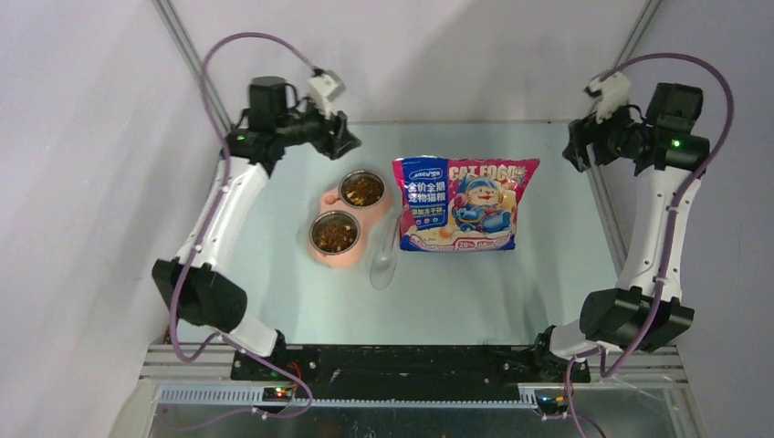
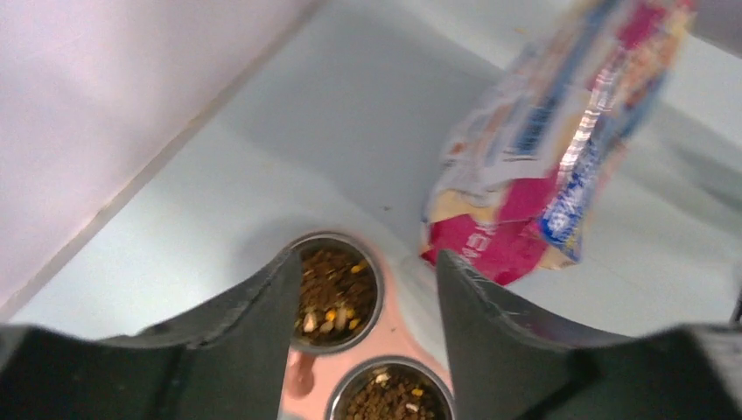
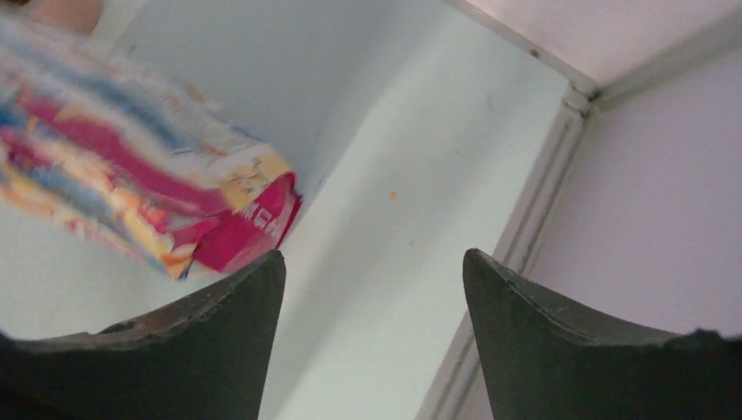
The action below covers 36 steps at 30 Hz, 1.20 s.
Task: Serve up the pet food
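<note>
1. Setting: a pale grey-green table (image 1: pixel 511 292) is enclosed by plain white walls (image 1: pixel 438 55) on the far side and both flanks.
2. The pet food (image 1: pixel 362 190), dark-brown kibble with a few lighter yellow bits, is seen in two places: in the far steel bowl (image 1: pixel 362 172) and in the near steel bowl (image 1: pixel 334 213). Both are filled.
3. The two bowls are seated in one pink feeder (image 1: pixel 343 258), set left of the table's centre and angled so that one bowl lies farther back than the other.
4. A translucent scoop (image 1: pixel 383 266) is laid flat just beside the feeder's right edge, between it and the bag.
5. A printed "CAT FOOD" bag (image 1: pixel 465 203) stands upright at the table's centre, right of the scoop.
6. The left gripper (image 2: pixel 367 258) is held above the table beyond the far bowl; its fingers are spread wide and nothing is held.
7. The right gripper (image 3: pixel 374 255) is held over the far right corner, well apart from the bag; its fingers are likewise spread wide and empty.
</note>
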Each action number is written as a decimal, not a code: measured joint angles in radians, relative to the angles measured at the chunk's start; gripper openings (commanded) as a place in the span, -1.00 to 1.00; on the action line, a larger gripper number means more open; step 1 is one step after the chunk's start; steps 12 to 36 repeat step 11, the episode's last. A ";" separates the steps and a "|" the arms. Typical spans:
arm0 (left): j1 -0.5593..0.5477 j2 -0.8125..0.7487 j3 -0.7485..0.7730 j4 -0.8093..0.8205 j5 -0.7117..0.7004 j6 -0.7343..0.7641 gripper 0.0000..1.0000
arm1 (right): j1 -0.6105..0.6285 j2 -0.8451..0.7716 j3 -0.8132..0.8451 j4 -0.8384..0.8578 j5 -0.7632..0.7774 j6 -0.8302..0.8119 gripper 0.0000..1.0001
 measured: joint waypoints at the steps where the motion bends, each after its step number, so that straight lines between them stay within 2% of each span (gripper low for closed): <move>1: 0.035 -0.018 -0.003 0.010 -0.023 -0.025 0.73 | -0.021 -0.006 -0.008 0.033 0.007 0.060 0.56; 2: 0.074 -0.040 -0.009 0.019 -0.063 -0.060 0.89 | -0.038 -0.018 -0.030 0.083 0.026 0.136 0.57; 3: 0.100 -0.060 -0.016 0.026 -0.108 -0.078 0.94 | -0.046 -0.027 -0.048 0.113 0.051 0.190 0.79; 5: 0.140 -0.104 -0.038 0.037 -0.232 -0.117 0.99 | -0.045 -0.047 -0.092 0.182 0.122 0.323 0.96; 11: 0.140 -0.223 -0.151 0.083 -0.523 -0.158 0.99 | 0.029 -0.065 -0.128 0.314 0.355 0.555 0.99; 36: 0.140 -0.223 -0.151 0.083 -0.523 -0.158 0.99 | 0.029 -0.065 -0.128 0.314 0.355 0.555 0.99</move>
